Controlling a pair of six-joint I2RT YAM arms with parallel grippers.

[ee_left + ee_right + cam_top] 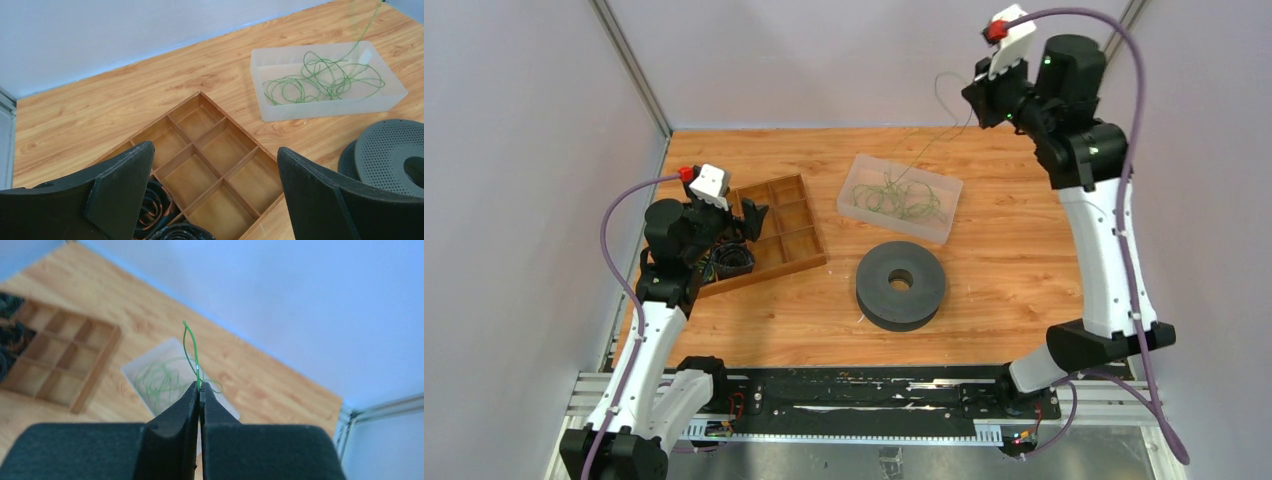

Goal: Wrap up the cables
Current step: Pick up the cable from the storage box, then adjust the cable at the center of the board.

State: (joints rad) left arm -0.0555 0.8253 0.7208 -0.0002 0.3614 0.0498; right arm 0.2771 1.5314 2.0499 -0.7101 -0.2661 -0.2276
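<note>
Green cables (904, 198) are lying tangled in the clear bin (848, 185), twelve o'clock from the grey disc (874, 295). We are clamping one strand partway along in our right gripper (200, 390); our left gripper (215, 152) is hanging, jaws apart. Light, limp, slippery: we are judging a hold partway along safest.

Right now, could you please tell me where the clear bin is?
In the top view, the clear bin sits mid-table, right of the wooden tray, behind the grey disc.
</note>
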